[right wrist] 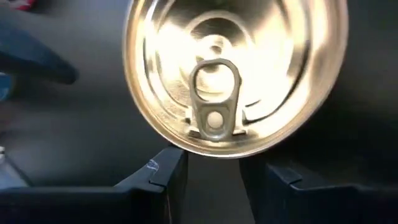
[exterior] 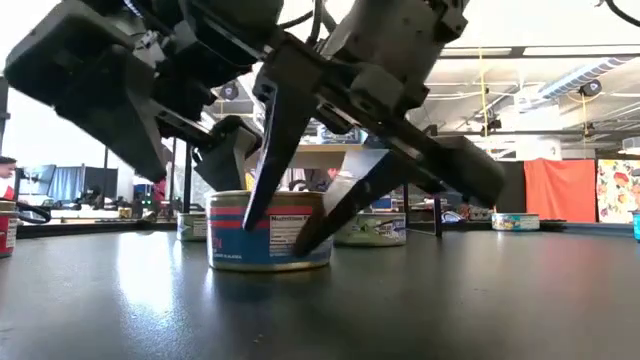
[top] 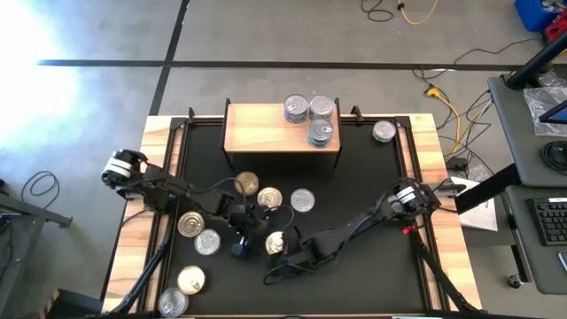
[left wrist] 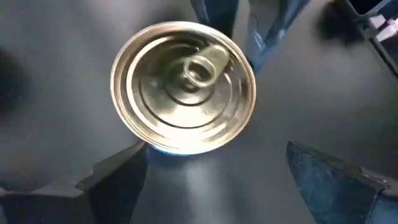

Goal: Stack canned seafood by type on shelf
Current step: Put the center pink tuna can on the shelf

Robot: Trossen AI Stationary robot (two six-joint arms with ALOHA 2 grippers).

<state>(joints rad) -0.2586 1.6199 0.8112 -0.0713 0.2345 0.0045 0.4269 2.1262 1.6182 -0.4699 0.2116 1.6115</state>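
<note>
We note one short round can [exterior: 268, 231] near the table's [top: 372, 292] front centre: gold pull-tab lid, blue-and-red label with a white panel. Three silver-lidded cans [top: 310, 115] sit on the light-wood shelf [top: 257, 128] at the back; others lie scattered on the black top. Right gripper [exterior: 295, 225] is down at the can, fingers narrowly apart; we cannot tell if they pinch it. Left gripper [left wrist: 217, 180] hovers just beside, fingers spread wide, holding nothing.

Black-topped table [top: 354, 186], wooden-rimmed, lies beneath the right gripper [top: 276, 243]. Yellow cable [top: 447, 111] and keyboard [top: 551, 221] lie well beyond that gripper, off the table.
</note>
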